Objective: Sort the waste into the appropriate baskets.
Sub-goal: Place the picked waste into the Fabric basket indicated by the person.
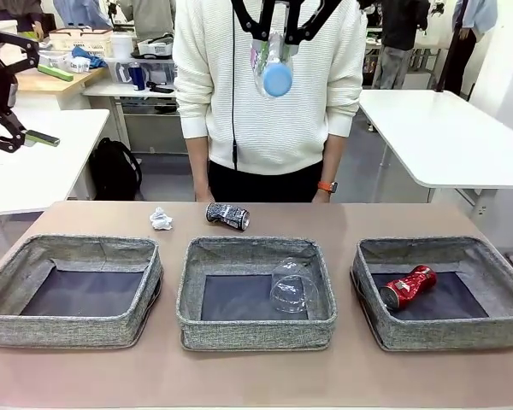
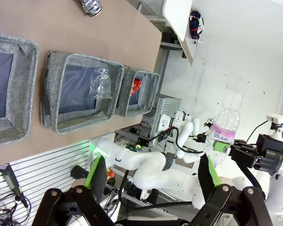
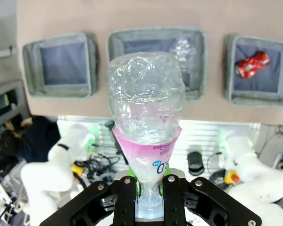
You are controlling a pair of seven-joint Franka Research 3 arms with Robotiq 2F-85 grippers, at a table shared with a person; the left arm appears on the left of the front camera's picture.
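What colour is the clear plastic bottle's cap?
Blue: the clear plastic bottle's cap, clearest in front view.

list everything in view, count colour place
table: 1, brown, under everything
baskets: 3, grey, row on table
plastic cup: 1, clear, in middle basket
red can: 1, red, in right basket
black-and-white can: 1, black-and-white, table beyond middle basket
paper wad: 1, white, table, left of that can
bottle: 1, clear, blue cap, pink label, in right tool
person: 1, white sweater, far side
left tool: 1, black, open, raised
right tool: 1, black, shut on bottle

Plastic cup point(image 1: 293, 286) in middle basket point(image 1: 256, 331), crushed can point(image 1: 408, 286) in right basket point(image 1: 445, 335); paper wad point(image 1: 161, 219) and second can point(image 1: 227, 215) behind them.
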